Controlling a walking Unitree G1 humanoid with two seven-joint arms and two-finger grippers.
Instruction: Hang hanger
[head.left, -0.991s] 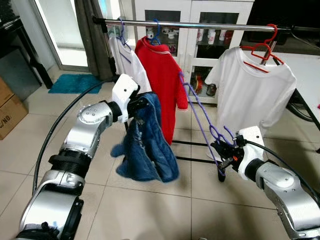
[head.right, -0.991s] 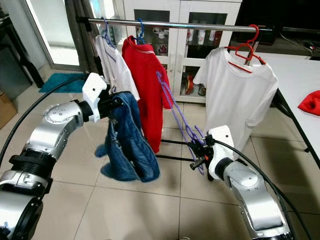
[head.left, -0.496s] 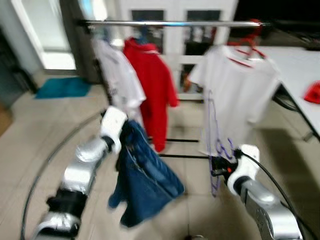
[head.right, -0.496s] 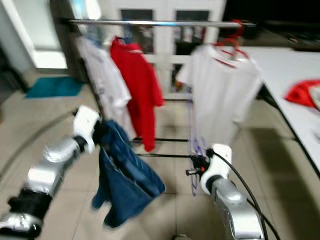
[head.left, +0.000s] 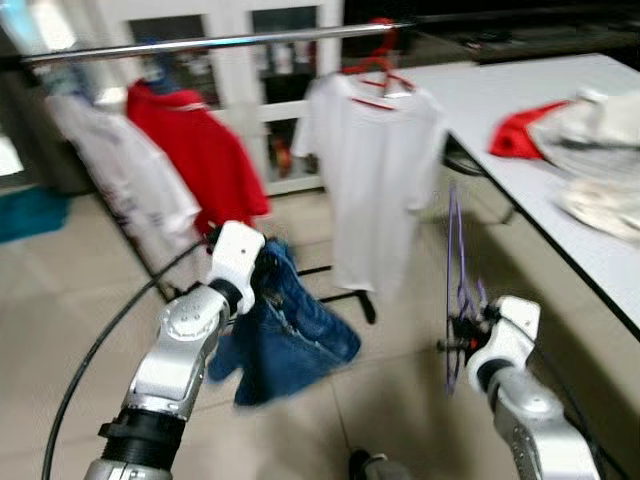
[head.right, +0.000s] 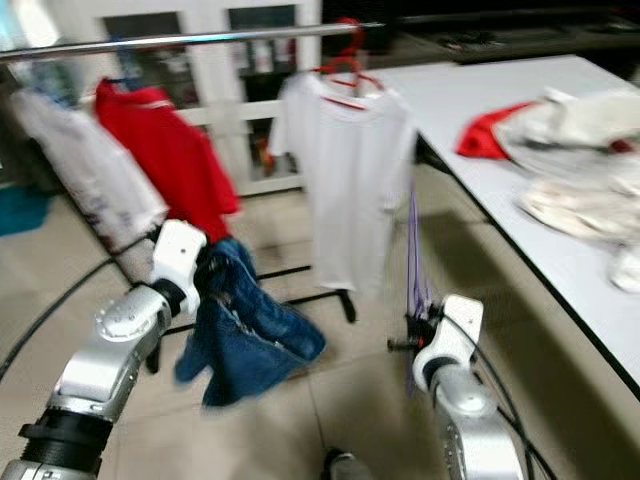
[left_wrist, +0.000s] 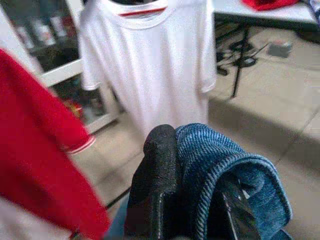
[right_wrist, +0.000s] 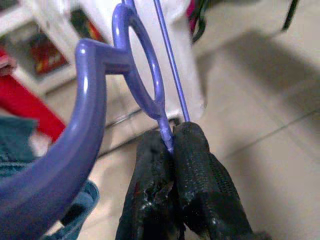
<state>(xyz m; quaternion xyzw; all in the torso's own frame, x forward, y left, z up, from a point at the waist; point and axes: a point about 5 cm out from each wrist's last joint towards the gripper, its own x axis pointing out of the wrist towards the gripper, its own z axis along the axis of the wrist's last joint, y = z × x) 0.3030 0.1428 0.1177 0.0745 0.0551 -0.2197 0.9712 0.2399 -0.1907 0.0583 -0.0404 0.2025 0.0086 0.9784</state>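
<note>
The right gripper (right_wrist: 172, 145) is clamped on the thin stem of a purple hanger (head.left: 456, 262), its two black fingers (right_wrist: 197, 175) pressed together on the plastic just below the hanger's looped part. In the head views that hanger stands upright out of the gripper at about 4 o'clock in the scene, in front of the near edge of the white counter (head.left: 540, 170). The left gripper (left_wrist: 192, 200) is clamped on a blue denim garment (head.left: 285, 335), a fold of the cloth sitting between its fingers (left_wrist: 157, 170); the garment hangs down from the gripper near the middle of the scene, at about 7 o'clock from the white T-shirt (head.left: 375, 165). That T-shirt hangs on a red hanger (head.left: 375, 75) from a metal clothes rail (head.left: 215, 42) running across 12 o'clock. At about 10 o'clock on the same rail hang a red shirt (head.left: 195, 150) and, beside it at the far left, a pale garment (head.left: 120, 175). On the counter, at about 2 o'clock, lie a red cloth (head.left: 525, 125) and a heap of white clothes (head.left: 600, 150). The floor (head.left: 60, 320) is pale tile.
</note>
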